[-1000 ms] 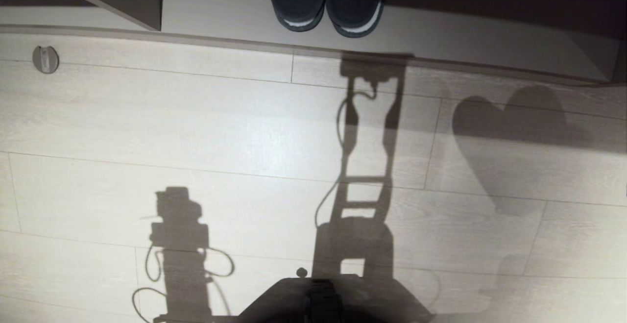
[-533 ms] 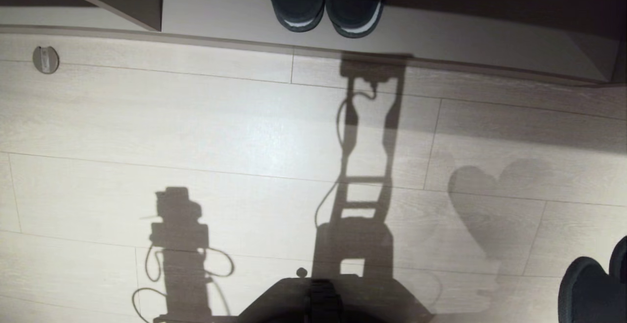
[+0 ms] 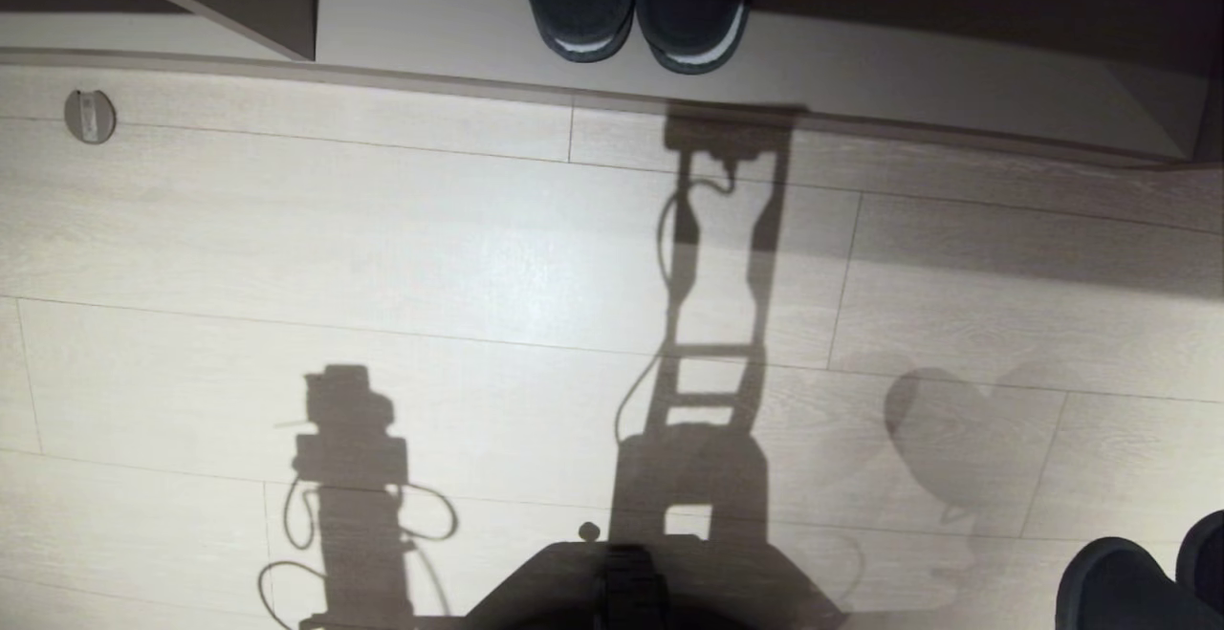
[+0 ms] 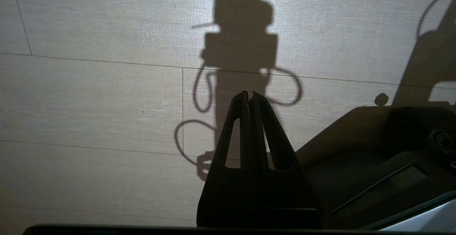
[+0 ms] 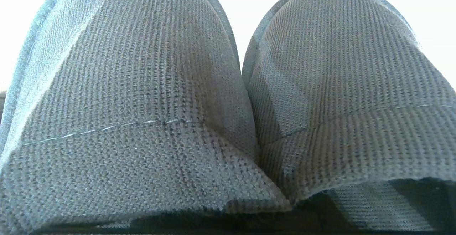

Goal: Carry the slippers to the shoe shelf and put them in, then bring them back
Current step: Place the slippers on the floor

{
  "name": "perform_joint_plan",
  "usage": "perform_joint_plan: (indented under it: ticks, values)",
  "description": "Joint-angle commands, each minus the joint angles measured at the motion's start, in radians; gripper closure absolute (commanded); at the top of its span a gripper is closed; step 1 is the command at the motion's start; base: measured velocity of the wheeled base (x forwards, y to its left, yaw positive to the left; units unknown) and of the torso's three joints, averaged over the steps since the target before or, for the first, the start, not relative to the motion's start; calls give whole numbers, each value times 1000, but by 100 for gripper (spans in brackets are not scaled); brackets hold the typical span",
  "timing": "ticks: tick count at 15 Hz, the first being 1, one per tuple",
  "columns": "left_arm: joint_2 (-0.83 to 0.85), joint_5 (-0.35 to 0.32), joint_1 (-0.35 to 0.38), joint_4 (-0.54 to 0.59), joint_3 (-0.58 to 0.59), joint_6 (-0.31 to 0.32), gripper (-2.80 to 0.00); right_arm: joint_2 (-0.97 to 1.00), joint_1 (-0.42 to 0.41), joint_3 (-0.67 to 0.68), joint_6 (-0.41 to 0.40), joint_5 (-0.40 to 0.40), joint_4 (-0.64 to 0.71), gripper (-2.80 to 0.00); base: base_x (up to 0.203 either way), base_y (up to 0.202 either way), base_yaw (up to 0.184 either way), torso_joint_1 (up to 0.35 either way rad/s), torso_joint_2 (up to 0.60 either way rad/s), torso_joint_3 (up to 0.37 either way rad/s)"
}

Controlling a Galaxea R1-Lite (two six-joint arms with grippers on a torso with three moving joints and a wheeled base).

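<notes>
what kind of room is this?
Probably a home entryway or a mock-up of one: pale wood-look plank floor, a low shoe shelf holding black shoes, and slippers being carried.

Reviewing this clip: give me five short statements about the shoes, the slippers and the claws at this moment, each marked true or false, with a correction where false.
1. The slippers sit side by side right in front of the right wrist camera. True.
2. The left claw is wide open. False: its fingers are together, empty, above the floor.
3. A pair of black shoes with white sole edges stands in the shoe shelf. True.
4. The slippers lie inside the shoe shelf. False: they show at the lower right corner of the head view, away from it.
5. The black shoes are in the compartment left of the divider. False: right of it.
</notes>
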Motion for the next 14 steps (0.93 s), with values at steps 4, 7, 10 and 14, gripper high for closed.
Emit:
perform_joint_plan:
  ticks: [4,7,10,14]
  values:
    - [0,2,0,-1,2,-8,0,1,0,3,23,-2,8,0,0,0,0,1,1,8]
    - [0,2,0,-1,2,-9,0,1,2,3,40,-3,6,0,0,0,0,2,1,157]
    - [0,2,0,-1,2,-9,0,1,2,3,55,-5,5,0,0,0,0,0,2,190]
    - [0,2,0,-1,2,-9,0,-1,0,3,55,-5,5,0,0,0,0,5,3,204]
